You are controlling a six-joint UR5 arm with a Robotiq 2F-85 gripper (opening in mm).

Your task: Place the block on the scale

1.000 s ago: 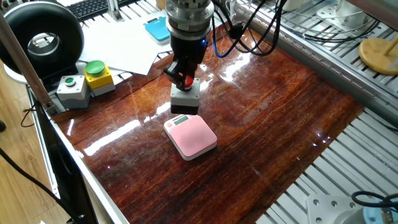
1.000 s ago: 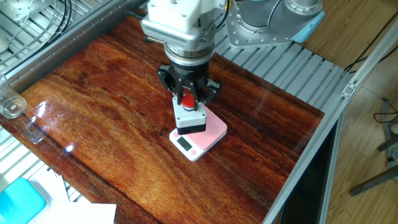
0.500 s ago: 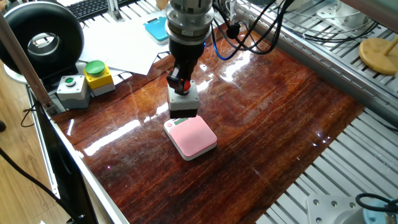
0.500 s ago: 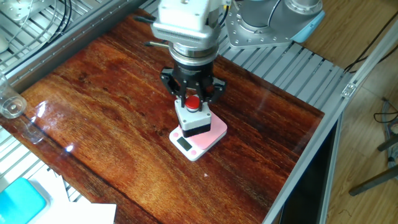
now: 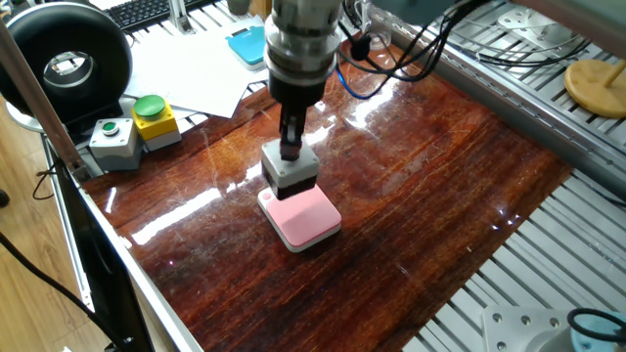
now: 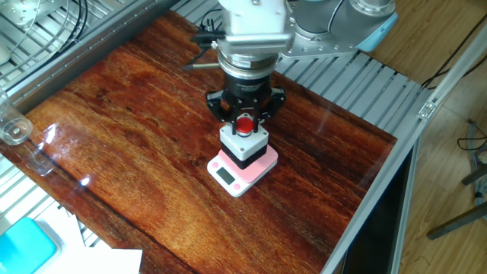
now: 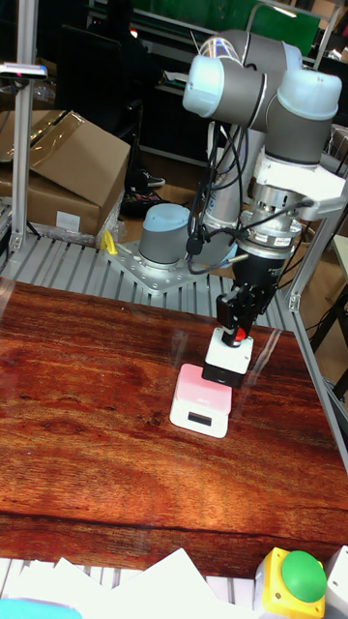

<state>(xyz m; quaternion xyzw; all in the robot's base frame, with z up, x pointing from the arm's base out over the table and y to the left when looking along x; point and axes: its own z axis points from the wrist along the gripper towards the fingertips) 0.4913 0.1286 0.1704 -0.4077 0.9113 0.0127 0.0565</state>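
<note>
The block [image 6: 243,146], a small grey box with a black base and a red button, hangs in my gripper [image 6: 244,122], whose fingers are shut around the red button. It sits over the rear part of the pink scale [image 6: 261,163], away from the display edge. In one fixed view the block [image 5: 290,168] covers the scale's [image 5: 305,217] far edge under the gripper [image 5: 291,149]. In the tall fixed view the block [image 7: 229,360] is at the scale's [image 7: 196,391] back right corner below the gripper [image 7: 236,327]. I cannot tell whether its base touches the scale.
A grey box with a green button [image 5: 110,137] and a yellow box with a big green button [image 5: 155,119] stand at the table's left edge. White papers and a blue flat scale [image 5: 245,44] lie behind the arm. A glass beaker [image 6: 14,129] stands near one corner.
My gripper has carried the block a short way sideways over the pink scale, turning at the wrist. The scale has not moved.
</note>
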